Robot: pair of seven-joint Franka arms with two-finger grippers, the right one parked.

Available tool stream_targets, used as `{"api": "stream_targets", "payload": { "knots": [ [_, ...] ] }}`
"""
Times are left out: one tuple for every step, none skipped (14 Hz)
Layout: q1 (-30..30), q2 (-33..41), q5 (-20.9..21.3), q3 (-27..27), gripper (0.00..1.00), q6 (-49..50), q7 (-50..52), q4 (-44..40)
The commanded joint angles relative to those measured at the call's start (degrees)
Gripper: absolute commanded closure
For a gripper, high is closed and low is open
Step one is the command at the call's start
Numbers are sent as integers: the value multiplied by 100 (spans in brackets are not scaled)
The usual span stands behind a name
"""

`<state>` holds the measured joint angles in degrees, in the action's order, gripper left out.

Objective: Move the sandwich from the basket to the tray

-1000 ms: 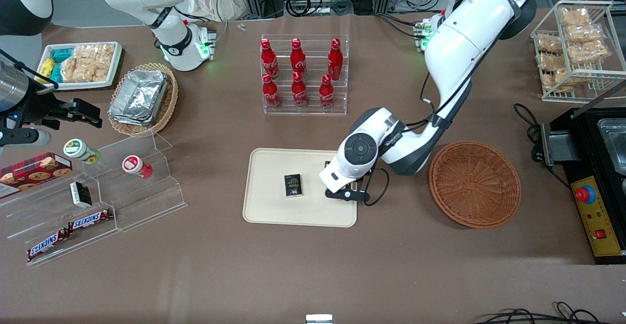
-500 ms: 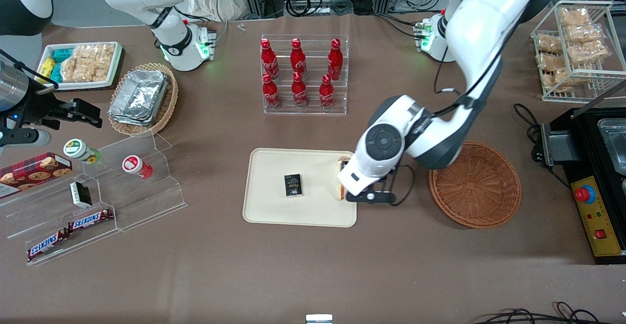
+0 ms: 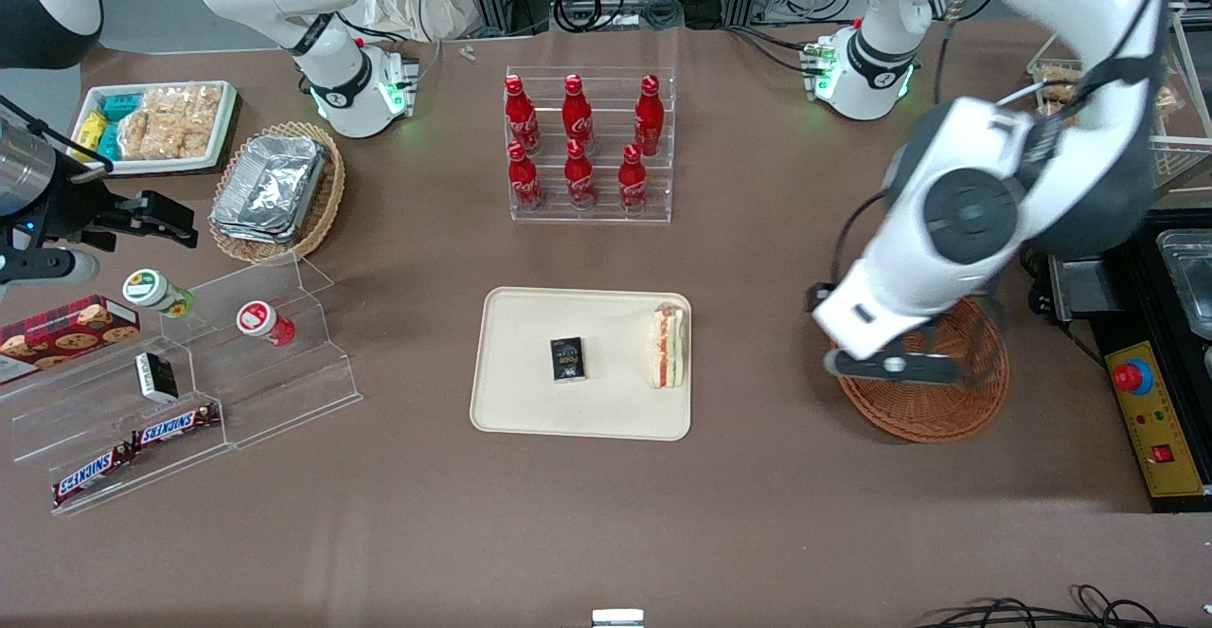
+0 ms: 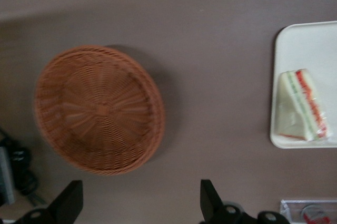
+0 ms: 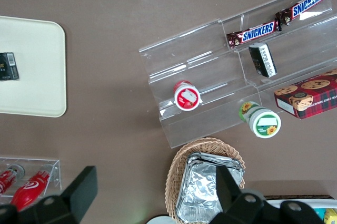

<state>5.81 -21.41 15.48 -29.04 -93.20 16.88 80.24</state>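
Observation:
The sandwich (image 3: 668,347) (image 4: 301,105) lies on the cream tray (image 3: 530,405) (image 4: 310,45), at the tray's edge nearest the reddish-brown basket (image 3: 933,405) (image 4: 97,110). Nothing lies in the basket. My gripper (image 3: 892,364) (image 4: 139,184) hangs above the basket's rim on the tray's side, well clear of the sandwich. It is open, its black fingers wide apart, with only bare table between them. A small black box (image 3: 567,360) also lies on the tray, toward its middle.
A clear rack of red cola bottles (image 3: 587,145) stands farther from the front camera than the tray. Toward the parked arm's end are acrylic steps with snacks (image 3: 189,372) and a tan basket of foil containers (image 3: 275,188). A black appliance (image 3: 1160,344) stands beside the basket.
The gripper let go of the sandwich on the tray, rose, and swung away to above the basket. The sandwich, hidden under the hand before, now shows in full.

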Motion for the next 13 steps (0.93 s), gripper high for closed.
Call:
{"api": "stream_targets", "payload": {
  "knots": [
    [586, 646, -159, -41, 0, 344, -430, 299],
    [736, 786, -264, -41, 0, 486, -483, 299],
    [824, 857, -299, -23, 0, 522, -492, 299],
    [982, 875, -317, -32, 0, 549, -597, 299],
    [1071, 937, -431, -23, 0, 584, -815, 316],
    [1185, 1042, -501, -23, 0, 575, -992, 438],
    [1325, 1199, -572, -23, 0, 523, -1019, 605],
    [1379, 1331, -651, -23, 0, 462, -1037, 789],
    [1449, 1446, -660, -23, 0, 339, -1063, 965],
    [1545, 1551, -695, -23, 0, 216, -1072, 1132],
    [1572, 1631, -756, -15, 0, 128, -1116, 1238],
    [1581, 1684, -774, 3, 0, 101, -1238, 1309],
    [1520, 1719, -809, 116, 0, 109, -1292, 1336]
  ]
}}
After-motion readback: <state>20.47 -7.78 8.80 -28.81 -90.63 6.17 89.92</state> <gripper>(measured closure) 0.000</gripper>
